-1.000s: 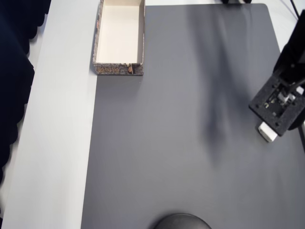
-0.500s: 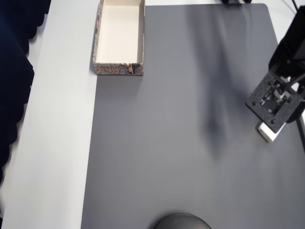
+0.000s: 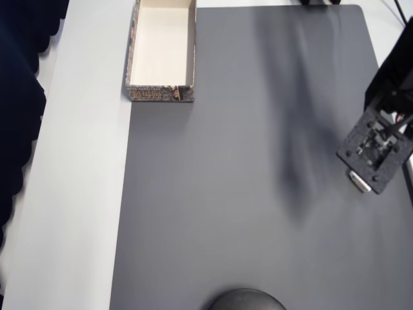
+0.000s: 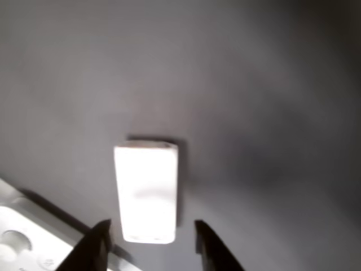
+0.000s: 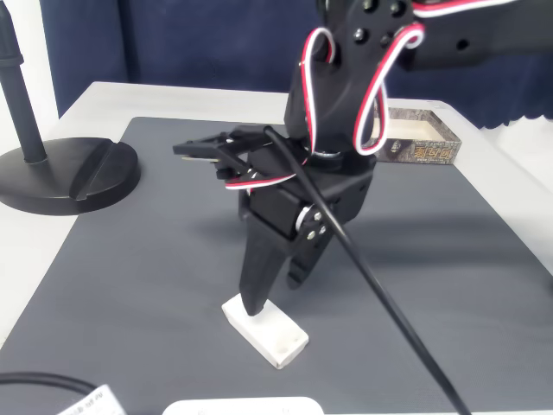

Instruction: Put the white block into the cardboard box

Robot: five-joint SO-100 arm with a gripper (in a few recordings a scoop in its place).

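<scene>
black two-finger gripper (image 4: 149, 240) open, fingers straddling small flat white rectangular block (image 4: 147, 192) lying on dark grey mat (image 3: 245, 161) at overhead right edge, long speckled cardboard box (image 3: 161, 50) far top-left, well apart

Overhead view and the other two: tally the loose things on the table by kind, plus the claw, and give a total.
White block: 1, flat on the dark mat
Cardboard box: 1, nothing inside
Black round stand base: 1
Claw: 1, open, fingers either side of the block's end
Total: 4
</scene>
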